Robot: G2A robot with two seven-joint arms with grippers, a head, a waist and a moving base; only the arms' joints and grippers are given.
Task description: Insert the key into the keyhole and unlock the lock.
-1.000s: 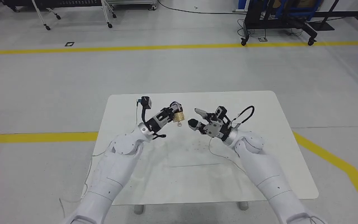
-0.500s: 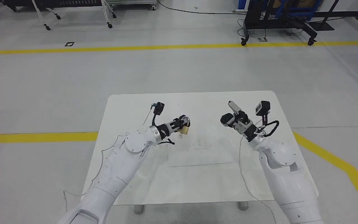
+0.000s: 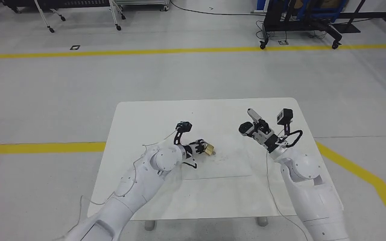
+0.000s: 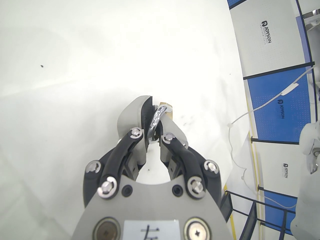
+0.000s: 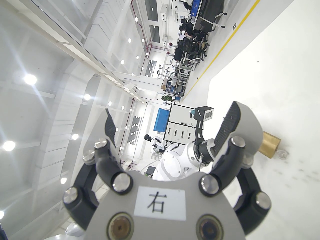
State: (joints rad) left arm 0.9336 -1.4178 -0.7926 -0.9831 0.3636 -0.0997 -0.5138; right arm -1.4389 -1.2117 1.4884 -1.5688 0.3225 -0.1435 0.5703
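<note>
The left gripper [image 3: 198, 147] pinches the lock [image 3: 209, 149] by its shackle [image 4: 156, 122] mid-table [image 3: 145, 117], likely setting it down, while the right gripper [image 5: 172, 116] hangs spread and empty near the right edge.

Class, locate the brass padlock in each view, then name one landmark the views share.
Top view: padlock at the tip of the left hand, near the middle of the white table.
Left wrist view: padlock clamped by its silver shackle in the left hand, brass body beyond.
Right wrist view: padlock beside a ribbed finger of the right hand.
Shared landmark: that white table.
</note>
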